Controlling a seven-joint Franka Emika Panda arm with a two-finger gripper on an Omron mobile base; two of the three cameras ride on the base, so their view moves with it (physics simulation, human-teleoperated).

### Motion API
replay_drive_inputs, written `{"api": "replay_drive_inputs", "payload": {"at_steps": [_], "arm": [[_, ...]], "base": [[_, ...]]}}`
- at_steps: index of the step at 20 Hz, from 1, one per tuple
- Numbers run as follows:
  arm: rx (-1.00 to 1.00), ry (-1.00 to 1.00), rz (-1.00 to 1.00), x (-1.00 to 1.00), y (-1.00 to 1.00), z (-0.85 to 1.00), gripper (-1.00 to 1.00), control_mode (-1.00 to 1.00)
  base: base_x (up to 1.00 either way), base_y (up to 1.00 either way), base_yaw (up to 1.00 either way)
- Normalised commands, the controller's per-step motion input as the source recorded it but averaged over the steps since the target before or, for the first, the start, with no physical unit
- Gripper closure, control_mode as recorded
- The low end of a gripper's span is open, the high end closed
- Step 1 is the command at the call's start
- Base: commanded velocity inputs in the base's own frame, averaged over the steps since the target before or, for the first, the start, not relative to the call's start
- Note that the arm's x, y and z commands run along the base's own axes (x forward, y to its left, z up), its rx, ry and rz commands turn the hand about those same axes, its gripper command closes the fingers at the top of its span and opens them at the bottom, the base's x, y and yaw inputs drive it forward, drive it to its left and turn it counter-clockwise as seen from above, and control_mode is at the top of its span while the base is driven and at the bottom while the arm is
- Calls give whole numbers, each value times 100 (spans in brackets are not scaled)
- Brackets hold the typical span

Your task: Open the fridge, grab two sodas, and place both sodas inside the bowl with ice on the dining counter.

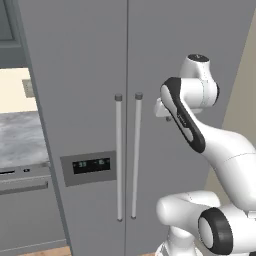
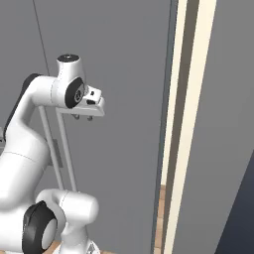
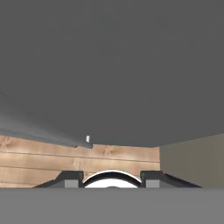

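- Gripper (image 2: pixel 83 117) hangs pointing down in front of the right fridge door, at handle-top height; fingers (image 3: pixel 73 179) stand apart, holding nothing.
- Fridge (image 1: pixel 90 75): both doors closed, 2 vertical bar handles (image 1: pixel 119 157) side by side at the centre seam.
- Dark display panel (image 1: pixel 91 165) sits on the left door.
- Marble worktop (image 1: pixel 20 137) lies beyond, left of the fridge.

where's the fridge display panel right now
In the left base view the dark display panel sits low on the left door of the fridge, just left of the two vertical bar handles and right of the marble worktop.
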Motion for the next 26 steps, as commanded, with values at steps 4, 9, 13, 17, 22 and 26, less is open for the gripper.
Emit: {"api": "replay_drive_inputs", "payload": {"at_steps": [4, 9, 13, 17, 22, 26], "arm": [[0, 0, 0, -3, 0, 0, -100, 100], [0, 0, 0, 0, 0, 0, -100, 100], [0, 0, 0, 0, 0, 0, -100, 100], [0, 0, 0, 0, 0, 0, -100, 100], [0, 0, 0, 0, 0, 0, -100, 100], [0, 0, 0, 0, 0, 0, -100, 100]], "base": [[-20, 0, 0], [-22, 19, 1], [-51, 28, 0], [-81, 30, -2], [-78, 29, -1], [-37, 49, 0]]}}
